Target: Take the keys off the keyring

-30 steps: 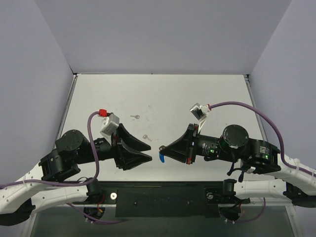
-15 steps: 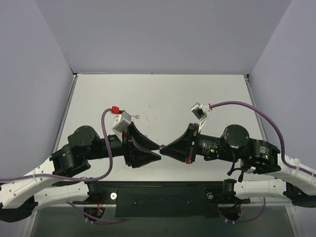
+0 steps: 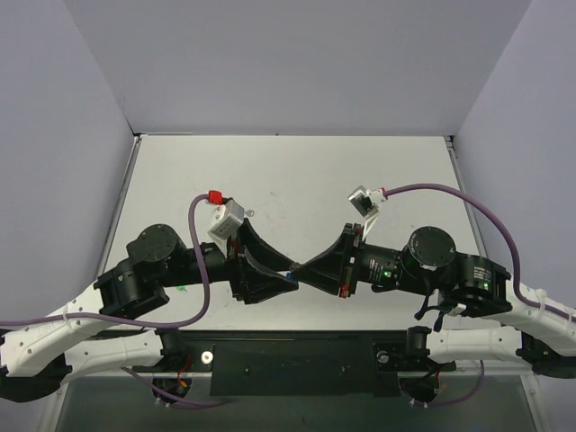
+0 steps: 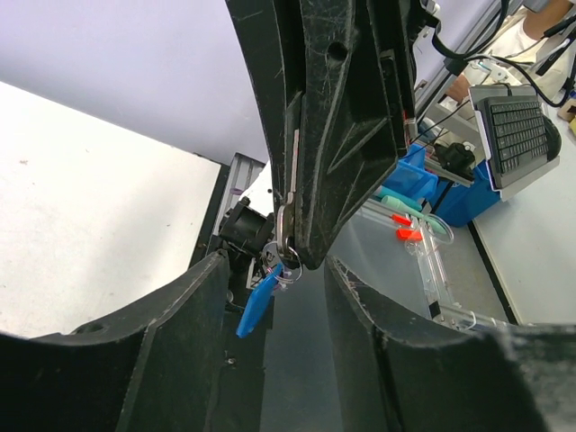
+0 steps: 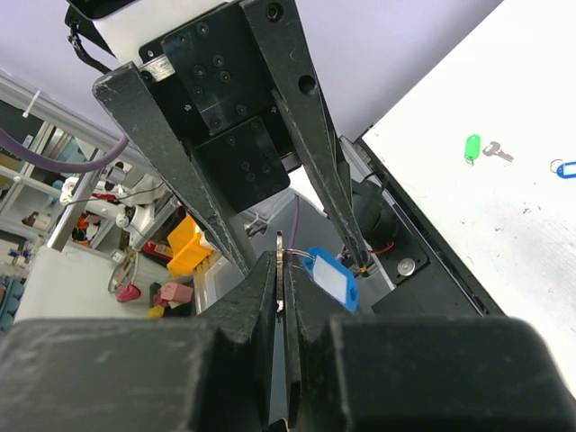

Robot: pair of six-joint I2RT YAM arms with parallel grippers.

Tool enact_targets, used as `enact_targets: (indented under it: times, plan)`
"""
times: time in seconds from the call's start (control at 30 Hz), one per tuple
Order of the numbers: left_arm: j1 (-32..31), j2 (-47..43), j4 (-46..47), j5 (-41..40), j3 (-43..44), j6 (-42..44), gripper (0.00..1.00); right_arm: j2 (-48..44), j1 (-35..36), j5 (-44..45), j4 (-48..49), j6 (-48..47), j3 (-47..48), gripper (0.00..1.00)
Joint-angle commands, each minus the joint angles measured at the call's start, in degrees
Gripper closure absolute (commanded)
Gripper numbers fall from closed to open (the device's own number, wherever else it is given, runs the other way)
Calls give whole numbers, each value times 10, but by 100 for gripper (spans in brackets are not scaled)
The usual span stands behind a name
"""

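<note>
Silvery metal shows as a thin edge between the tips of the right gripper point(image 5: 281, 261): a key point(image 5: 280, 245), seen edge-on, with the keyring through its head. The jaws are pressed together on it with no gap to either side. A blue tag point(image 5: 330, 281) hangs from the ring just beside the closed tips, on the side toward the white table point(image 3: 360, 171). Its pale label window faces the right wrist camera, but any writing on it is too small to read.

The left gripper point(image 4: 274, 270) meets it tip to tip. Its jaws stand apart and hold nothing, one finger point(image 4: 193, 310) on each flank of the right gripper's closed tips. In the left wrist view the ring and the blue tag dangle in the gap between them; contact with either finger cannot be told.

Well away from both pairs of jaws, a green tag point(image 5: 472, 147) lies flat on the table with a small key point(image 5: 496, 152) just beside it. A second blue tag point(image 5: 564, 168) lies near them, cut off by the frame edge.
</note>
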Motion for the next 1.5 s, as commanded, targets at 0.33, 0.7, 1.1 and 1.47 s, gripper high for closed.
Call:
enact_targets:
  times: [0.33, 0.7, 1.1, 1.47]
  plan:
    - [-3, -8, 40, 18, 22, 14, 82, 7, 4, -15, 41, 7, 11, 100]
    - [-3, -22, 36, 11, 18, 16, 100, 9, 5, -18, 34, 12, 14, 100]
    - [-3, -48, -97, -73, 58, 70, 45, 2, 5, 6, 7, 6, 31, 100]
    - [-5, -20, -107, -70, 67, 94, 43, 23, 5, 24, -19, 17, 54, 100]
